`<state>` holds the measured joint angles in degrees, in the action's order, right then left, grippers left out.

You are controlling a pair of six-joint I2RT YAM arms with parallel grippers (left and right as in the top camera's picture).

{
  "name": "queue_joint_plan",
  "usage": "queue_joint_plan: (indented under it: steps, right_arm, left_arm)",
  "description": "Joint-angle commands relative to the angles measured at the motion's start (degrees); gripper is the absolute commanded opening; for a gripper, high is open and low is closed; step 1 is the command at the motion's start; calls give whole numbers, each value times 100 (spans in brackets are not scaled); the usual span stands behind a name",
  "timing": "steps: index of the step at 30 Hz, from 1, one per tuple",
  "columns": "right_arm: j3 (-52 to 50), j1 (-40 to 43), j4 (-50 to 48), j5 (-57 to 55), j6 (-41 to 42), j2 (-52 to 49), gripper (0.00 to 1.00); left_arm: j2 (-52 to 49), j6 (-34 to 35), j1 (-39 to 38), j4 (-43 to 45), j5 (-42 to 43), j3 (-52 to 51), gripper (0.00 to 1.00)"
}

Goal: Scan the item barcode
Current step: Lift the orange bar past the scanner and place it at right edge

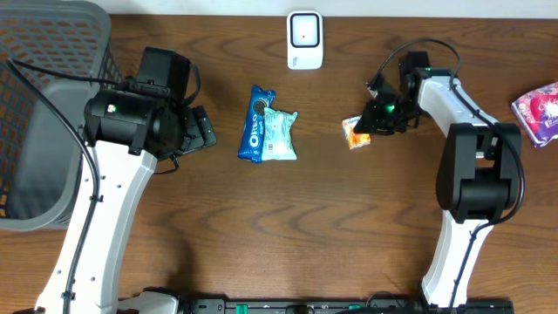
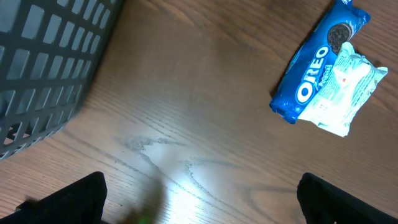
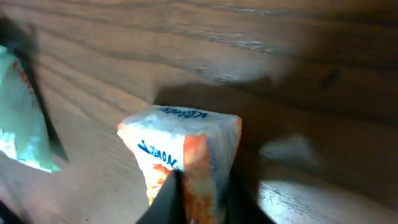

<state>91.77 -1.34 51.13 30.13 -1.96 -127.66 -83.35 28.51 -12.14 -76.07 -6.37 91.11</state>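
1. The right gripper (image 3: 198,200) is clenched on the orange-and-white packet (image 3: 180,155). In the wrist view its jaws pinch the packet's lower edge, with the printed face standing up and away from us.
2. We can't tell whether the packet has cleared the table (image 1: 349,227) yet; a dark shadow sits just behind it.
3. It's a narrow edge grip, so we reckon the lift wants to be slow and straight, or the packet may swing or slip.
4. No barcode shows on the faces we can see, so we'd expect to roll the wrist until one turns up.
5. On the overhead, the scanner (image 1: 304,39) stands at 11 o'clock from the packet, well apart. That's where we'd carry it, presenting the coded face squarely to the scanner's window.
6. At 9 o'clock lie the Oreo pack (image 1: 255,122) and a pale green pack (image 1: 281,135), touching each other. We'd pass above them.
7. A pink pack (image 1: 540,109) waits at 3 o'clock, by the table edge.
8. Over at the far 9 o'clock side, the left gripper (image 2: 199,199) hangs released, jaws spread wide, empty, beside the basket (image 1: 26,52).
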Motion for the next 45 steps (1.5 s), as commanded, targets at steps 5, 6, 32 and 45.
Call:
queue_joint_plan:
  steps: [5,6,32,45]
  right_arm:
    - [267,-96,413,-433,-22,-120,1]
    - [481,-127,522,-435,-22,-81,1]
    - [2540,-2404,-3849,-5257,-1464,-656,1]
    - [3305,-2048,-2907,-6721,-1113,-610,1]
  left_arm:
    - [63,28,24,-17,-33,26,98]
    - [63,31,24,-20,-33,26,98]
    - [63,31,24,-20,-33,26,98]
    - [63,31,24,-20,-33,26,98]
